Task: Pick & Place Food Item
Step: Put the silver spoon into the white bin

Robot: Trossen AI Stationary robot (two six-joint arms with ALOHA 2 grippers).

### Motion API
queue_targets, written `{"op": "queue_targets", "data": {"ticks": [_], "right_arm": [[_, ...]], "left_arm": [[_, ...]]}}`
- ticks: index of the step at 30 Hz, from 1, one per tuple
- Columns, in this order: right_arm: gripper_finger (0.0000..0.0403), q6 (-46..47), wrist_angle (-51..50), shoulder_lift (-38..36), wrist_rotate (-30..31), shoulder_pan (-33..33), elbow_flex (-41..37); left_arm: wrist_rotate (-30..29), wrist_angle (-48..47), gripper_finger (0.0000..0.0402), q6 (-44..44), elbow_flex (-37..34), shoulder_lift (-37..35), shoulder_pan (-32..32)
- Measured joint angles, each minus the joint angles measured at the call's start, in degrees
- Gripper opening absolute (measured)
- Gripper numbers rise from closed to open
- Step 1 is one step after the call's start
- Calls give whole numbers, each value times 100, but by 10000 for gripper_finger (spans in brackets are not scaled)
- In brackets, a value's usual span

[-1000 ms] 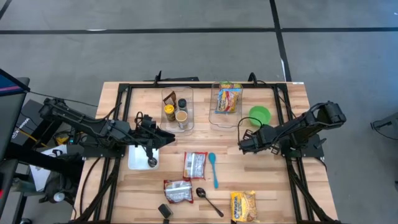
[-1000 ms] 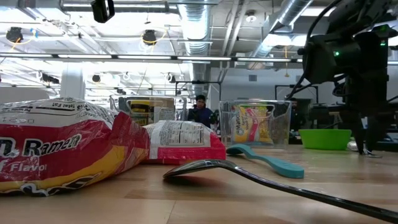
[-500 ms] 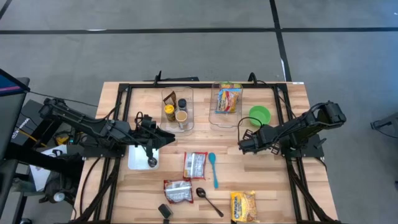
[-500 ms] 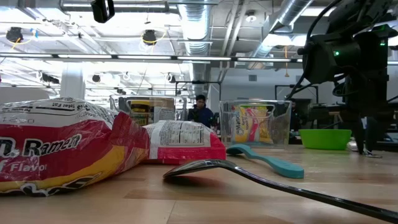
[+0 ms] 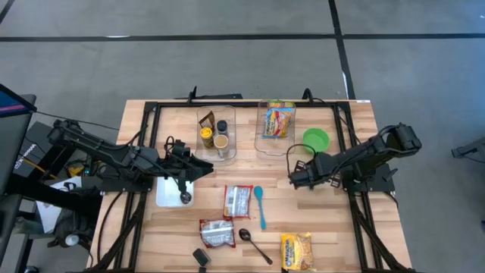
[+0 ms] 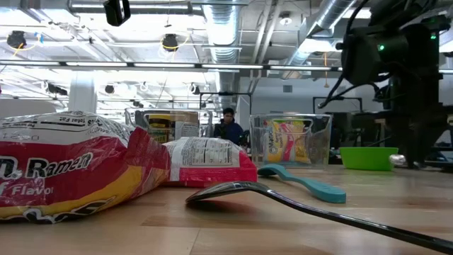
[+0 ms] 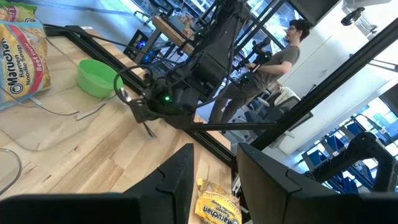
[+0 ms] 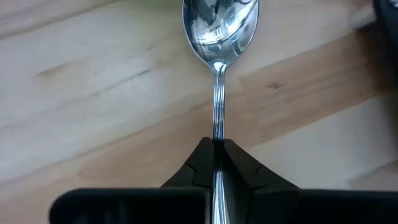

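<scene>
My right gripper (image 5: 292, 180) is right of the table's middle, shut on a silver spoon (image 8: 217, 25) whose bowl points out level toward the back. The left wrist view shows that spoon (image 7: 149, 129) below the right gripper. Ramen packets lie nearer the front: two red-and-white ones (image 5: 238, 201) (image 5: 217, 233) and a yellow one (image 5: 296, 250), all flat on the table. A further packet (image 5: 277, 121) sits in a clear bin at the back. My left gripper (image 7: 214, 180) stays level and open above the white tray (image 5: 168, 193), with nothing between its fingers. My right gripper pinches the spoon's thin handle (image 8: 216, 134) between its two fingertips. The fingers come steeply from above and cross the handle, which runs on back between them. The spoon is held about level, its bowl out beyond the fingers; whether the bowl touches the table I cannot tell.
A green bowl (image 5: 317, 139) stands just behind my right gripper. A clear bin with jars (image 5: 216, 133) is at the back. A teal spoon (image 5: 261, 206), a dark metal spoon (image 5: 254, 243) and a small black object (image 5: 200, 258) lie among the front packets. A person shows beyond the table.
My right gripper has shut on the silver spoon and risen slightly.
</scene>
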Motion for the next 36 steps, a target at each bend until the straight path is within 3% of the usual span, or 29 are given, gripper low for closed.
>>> {"op": "queue_targets", "data": {"ticks": [17,24,36], "right_arm": [[5,-62,-1212,-2,155,1065,1196],[5,-294,-1653,-4,644,1578,1812],[5,-1920,-1655,-7,2015,1815,2519]], "left_arm": [[0,0,117,1,0,0,0],[0,0,117,-1,0,-1,-1],[2,0,117,1,-2,0,157]]}}
